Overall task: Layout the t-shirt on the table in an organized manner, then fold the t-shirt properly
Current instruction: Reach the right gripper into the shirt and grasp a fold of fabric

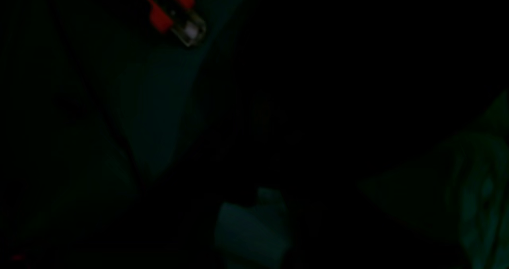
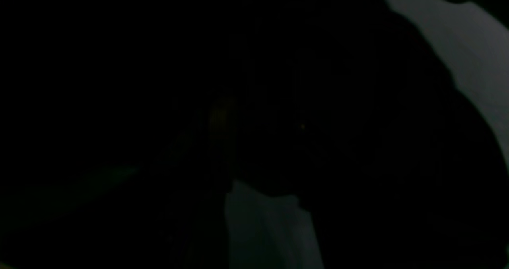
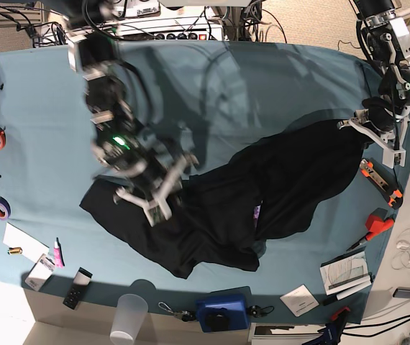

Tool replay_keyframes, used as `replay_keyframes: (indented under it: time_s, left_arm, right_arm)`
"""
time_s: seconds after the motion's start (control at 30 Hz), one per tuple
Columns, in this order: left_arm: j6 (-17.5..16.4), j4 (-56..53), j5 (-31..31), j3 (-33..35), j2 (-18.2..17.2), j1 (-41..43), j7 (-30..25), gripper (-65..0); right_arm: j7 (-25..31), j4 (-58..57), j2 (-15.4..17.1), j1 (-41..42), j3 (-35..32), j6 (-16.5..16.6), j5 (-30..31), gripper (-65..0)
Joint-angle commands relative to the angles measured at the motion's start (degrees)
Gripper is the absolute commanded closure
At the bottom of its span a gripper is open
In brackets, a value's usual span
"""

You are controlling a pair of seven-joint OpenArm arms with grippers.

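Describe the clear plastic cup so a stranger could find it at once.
Start at the teal table and go to its near edge, below the black t-shirt. The cup stands there, left of a blue box. It is the only see-through thing among the small flat items along that edge.

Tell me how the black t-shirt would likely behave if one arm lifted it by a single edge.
The t-shirt lies crumpled in soft folds on the table, so it would probably droop limply. Being wide and spread, the rest would likely drag along the cloth. It looks unlikely to roll or tip.
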Motion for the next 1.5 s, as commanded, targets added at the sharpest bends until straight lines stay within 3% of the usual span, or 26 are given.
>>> replay_keyframes:
  time_s: [0.0, 0.1, 0.43, 0.67, 0.77, 0.87, 1.07, 1.27, 1.47]
  left_arm:
    - [-0.2, 1.0, -0.8, -0.2, -0.7, -0.5, -1.1, 0.0]
    - [-0.2, 1.0, -0.8, -0.2, -0.7, -0.5, -1.6, 0.0]
    - [-0.2, 1.0, -0.8, -0.2, -0.7, -0.5, -1.6, 0.0]
    - [-0.2, 1.0, -0.8, -0.2, -0.7, -0.5, -4.5, 0.0]
    - [-0.2, 1.0, -0.8, -0.2, -0.7, -0.5, -4.5, 0.0]
    - [-0.2, 1.0, -0.8, -0.2, -0.7, -0.5, -4.5, 0.0]
    - [-0.2, 1.0, -0.8, -0.2, -0.7, -0.5, -4.5, 0.0]
    - [-0.2, 1.0, -0.8, -0.2, -0.8, -0.5, -4.5, 0.0]
    - [-0.2, 1.0, -0.8, -0.2, -0.7, -0.5, -4.5, 0.0]
  right_arm:
    - [1.4, 0.1, -0.4, 1.6, 0.2, 0.2, -0.2, -18.5]
    - [2.2, -1.5, -1.8, 2.3, 0.1, 0.5, -0.3, -18.5]
    - [4.7, -10.5, -2.0, 5.7, 0.1, -1.0, -1.8, -18.5]
    - [5.2, -11.2, -3.6, 6.3, 0.1, -0.6, -0.9, -18.1]
    - [2.8, -11.2, -4.9, 6.3, 0.1, -0.3, -0.9, -2.9]
    - [-0.2, -11.1, -5.6, 6.3, 0.1, -0.4, -1.2, 0.0]
    - [-2.5, -4.2, -5.0, 5.9, 0.3, -0.4, -3.3, 0.0]
    - [-5.6, 8.7, -1.9, 5.0, 0.3, -0.5, -3.3, 0.0]
    - [-9.0, 10.0, -0.4, 5.0, 0.3, -2.0, -5.3, 0.0]
